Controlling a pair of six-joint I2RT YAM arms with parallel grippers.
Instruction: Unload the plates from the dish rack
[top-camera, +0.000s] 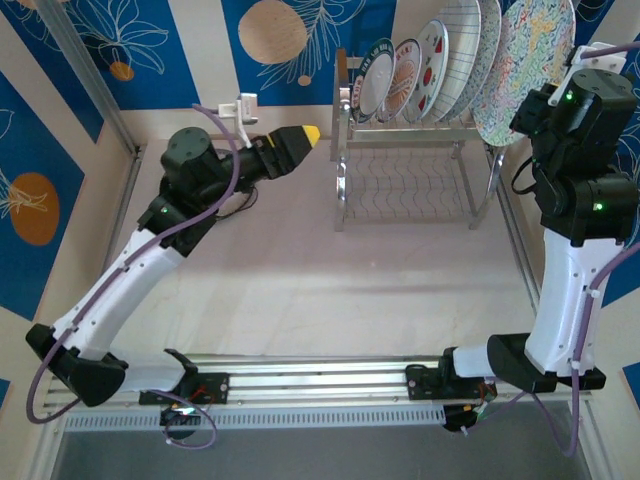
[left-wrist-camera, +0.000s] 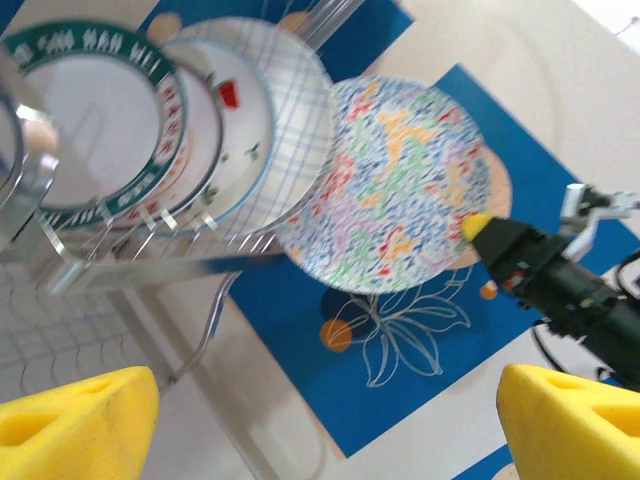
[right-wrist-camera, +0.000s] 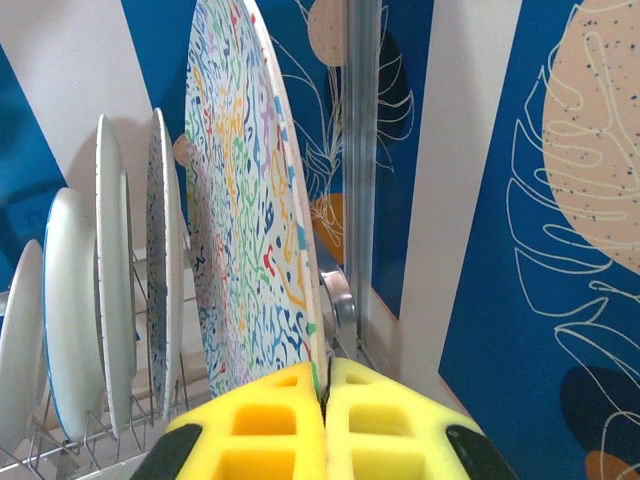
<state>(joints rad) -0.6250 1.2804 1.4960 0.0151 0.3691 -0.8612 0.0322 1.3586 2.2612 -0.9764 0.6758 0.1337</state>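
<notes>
The right fingers (right-wrist-camera: 300, 402) pinch the rim of the floral plate (right-wrist-camera: 245, 200), which stands at the right end of the dish rack's (top-camera: 410, 150) upper shelf, far right on the table (top-camera: 300, 280). Stiff, glazed and breakable, it will likely be slick and swing from an edge hold, so a firm rim grip suits. The right arm rears upright beside the rack, while the left fingers (top-camera: 305, 135), spread open, hover to its left.

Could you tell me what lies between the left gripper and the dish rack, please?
In the top external view, the stretch between the left gripper and the dish rack is bare table; nothing stands there.
</notes>
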